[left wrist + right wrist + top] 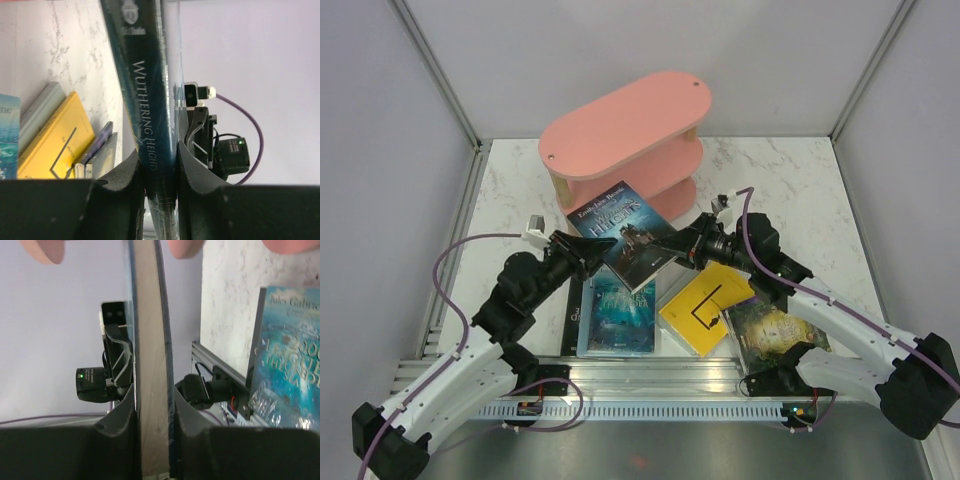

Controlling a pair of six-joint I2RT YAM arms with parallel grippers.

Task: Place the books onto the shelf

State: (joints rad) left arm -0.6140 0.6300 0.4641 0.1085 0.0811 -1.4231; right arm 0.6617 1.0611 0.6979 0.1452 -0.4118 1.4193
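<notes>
White marble-veined tabletop (800, 170), evenly lit. Boxing it in, plain and pale grey: back wall (650, 50), left wall (370, 150), right wall (910, 150). A slotted aluminium rail (650, 385) runs along the near edge.

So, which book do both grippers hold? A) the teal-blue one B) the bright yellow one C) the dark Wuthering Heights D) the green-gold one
C: the left gripper clamps the spine of the dark Wuthering Heights book, and the right gripper clamps its page edge.
</notes>
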